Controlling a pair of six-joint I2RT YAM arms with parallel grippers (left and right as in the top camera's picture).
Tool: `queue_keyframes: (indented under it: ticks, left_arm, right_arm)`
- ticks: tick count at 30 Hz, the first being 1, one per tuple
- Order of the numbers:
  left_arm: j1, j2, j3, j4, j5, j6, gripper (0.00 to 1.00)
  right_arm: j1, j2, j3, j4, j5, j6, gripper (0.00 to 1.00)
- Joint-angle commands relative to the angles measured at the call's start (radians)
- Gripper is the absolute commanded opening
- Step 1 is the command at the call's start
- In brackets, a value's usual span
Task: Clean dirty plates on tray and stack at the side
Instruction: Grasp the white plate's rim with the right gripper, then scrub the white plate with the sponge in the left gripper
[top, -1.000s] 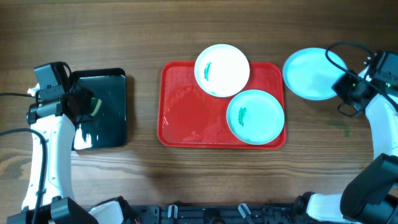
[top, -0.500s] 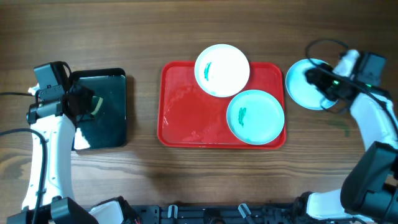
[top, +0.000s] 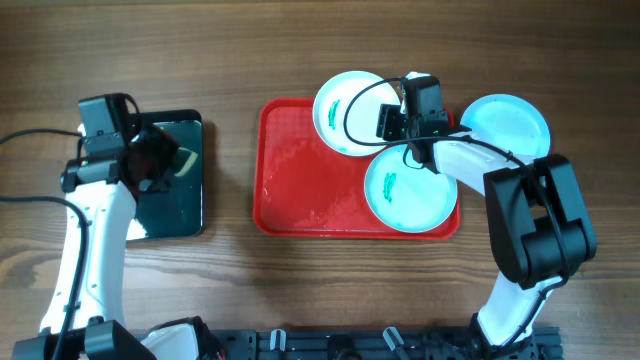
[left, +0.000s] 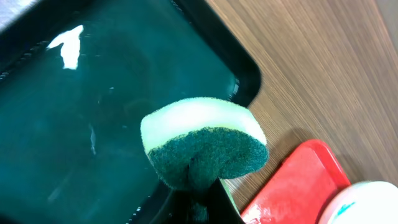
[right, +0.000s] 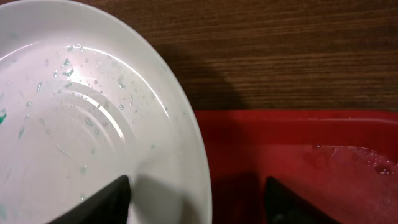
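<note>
The red tray lies mid-table. A white plate with a teal smear rests on its far rim, and a smeared pale cyan plate lies inside at the right. A second cyan plate sits on the wood right of the tray. My right gripper is open at the white plate's right edge. In the right wrist view the white plate has its rim between the spread jaws of my right gripper, over the tray. My left gripper is shut on a green-and-white sponge.
A black glossy tray lies left of the red tray, under the left gripper and its sponge. Water drops wet the white plate and the red tray floor. The right arm reaches across the cyan plate on the tray.
My right gripper opened, left the cyan plate on the wood at the right, and swung left to the white plate's edge. The left arm shifted slightly right with the sponge.
</note>
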Motion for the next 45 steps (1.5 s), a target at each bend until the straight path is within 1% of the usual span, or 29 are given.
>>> queue_keyframes:
  ticks: [1,2,3,4,5,7,9,11,14,17,20,21,22,24,26,28,29,31,33,36,39,42,45]
  left_arm:
    - [-0.041,0.006,0.014,0.018,0.012,0.02,0.04]
    - [-0.05,0.006,0.014,0.02,0.012,0.02,0.04]
    - [-0.063,0.006,0.014,0.02,0.011,0.02,0.04]
    - [-0.079,0.006,0.014,0.019,0.012,0.021,0.04]
    - [-0.096,0.006,0.014,0.019,0.012,0.024,0.04]
    - [-0.13,0.006,0.014,0.023,0.012,0.066,0.04]
    - [-0.169,0.008,0.014,0.026,0.012,0.092,0.04]
    - [-0.211,0.014,0.014,0.03,0.012,0.099,0.04]
    - [-0.262,0.047,0.014,0.048,0.012,0.099,0.04]
    - [-0.317,0.114,0.014,0.064,0.012,0.098,0.04]
    - [-0.357,0.161,0.014,0.083,0.013,0.097,0.04]
    - [-0.368,0.167,0.014,0.092,0.02,0.095,0.04]
    - [-0.379,0.171,0.014,0.102,0.033,0.094,0.04]
    - [-0.399,0.172,0.014,0.119,0.042,0.095,0.04]
    - [-0.424,0.172,0.014,0.135,0.042,0.094,0.04]
    - [-0.439,0.174,0.014,0.137,0.041,0.095,0.04]
    - [-0.442,0.176,0.014,0.139,0.041,0.095,0.04]
    - [-0.449,0.184,0.014,0.146,0.042,0.095,0.04]
    - [-0.458,0.196,0.014,0.147,0.047,0.095,0.04]
    - [-0.486,0.228,0.014,0.162,0.099,0.094,0.04]
    - [-0.526,0.269,0.014,0.211,0.101,0.068,0.04]
    - [-0.555,0.307,0.014,0.258,0.101,0.01,0.04]
    - [-0.601,0.367,0.014,0.274,0.101,-0.039,0.04]
  right_arm:
    - [-0.001,0.013,0.007,0.019,-0.012,-0.041,0.48]
    - [-0.001,0.013,0.007,0.019,-0.022,-0.04,0.41]
    - [-0.001,0.013,0.007,0.019,-0.05,-0.04,0.33]
    - [-0.001,0.013,0.007,0.02,-0.088,-0.04,0.2]
    - [0.0,0.013,0.007,0.02,-0.118,-0.04,0.14]
    - [0.001,0.009,0.007,0.017,-0.199,-0.041,0.11]
    - [0.013,-0.004,0.007,0.002,-0.282,-0.04,0.05]
    - [0.04,-0.024,0.007,-0.027,-0.327,-0.038,0.05]
    - [0.095,-0.063,0.007,-0.11,-0.325,-0.026,0.06]
    - [0.151,-0.089,0.007,-0.213,-0.295,0.03,0.14]
    - [0.173,-0.089,0.007,-0.269,-0.308,0.053,0.17]
    - [0.179,-0.089,0.007,-0.272,-0.309,0.054,0.27]
    - [0.185,-0.089,0.007,-0.27,-0.307,0.052,0.31]
    - [0.186,-0.089,0.007,-0.238,-0.298,0.049,0.34]
    - [0.186,-0.089,0.019,-0.205,-0.262,0.002,0.35]
    - [0.186,-0.089,0.028,-0.17,-0.245,-0.119,0.35]
    - [0.186,-0.088,0.028,-0.163,-0.232,-0.151,0.34]
    - [0.186,-0.085,0.027,-0.169,-0.188,-0.186,0.25]
    - [0.188,-0.084,0.027,-0.201,-0.19,-0.183,0.18]
    - [0.198,-0.084,0.027,-0.241,-0.193,-0.138,0.04]
    - [0.2,-0.084,0.027,-0.269,-0.193,-0.07,0.04]
    - [0.2,-0.084,0.027,-0.283,-0.193,-0.07,0.04]
    - [0.2,-0.084,0.027,-0.281,-0.187,-0.023,0.04]
